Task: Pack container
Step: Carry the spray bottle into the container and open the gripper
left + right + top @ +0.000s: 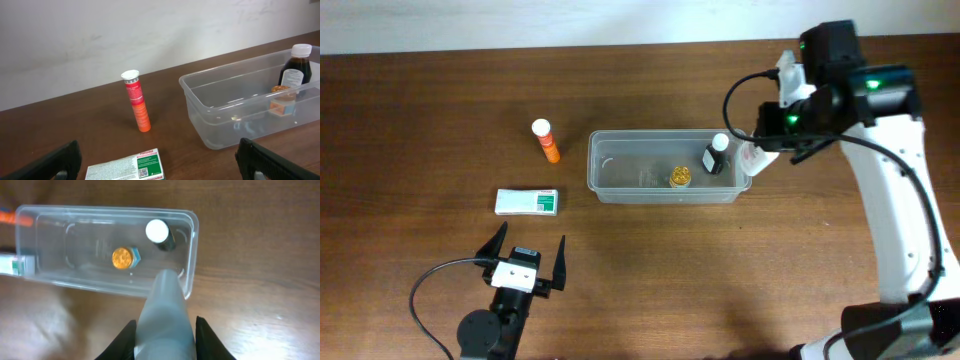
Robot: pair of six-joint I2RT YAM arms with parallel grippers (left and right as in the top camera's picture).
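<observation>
Lying flat on the brown bench (420, 120), a white-and-green box (527, 202) is at about 8 o'clock from the container (625, 172), well apart from it. An orange tube (547, 142) with a white cap stands upright at about 9 o'clock from the container, near its short left wall but not touching it, and the box is at 6 o'clock from this tube. The left gripper (532, 238) is low at about 7 o'clock from the container, just below the box, with its jaws spread wide and holding nothing; a black cable (425, 285) curves away from this arm on the bench. The right gripper (756, 158) is at the 3 o'clock end of the container, and its jaws pinch a pale translucent object (164, 305); I cannot tell exactly what it is. In the right wrist view the tip of this object reaches past the rim, over the inside of the container near that short end. The container itself, clear plastic with rounded corners, sits near the middle of the bench with its long sides running from 9 to 3 o'clock. Inside it a dark bottle (716, 158) with a white cap stands upright in the 2 o'clock corner, the corner closest to the held object. A small jar (680, 177) with a gold lid stands near the middle of the floor, a little toward 5 o'clock, apart from the bottle.
</observation>
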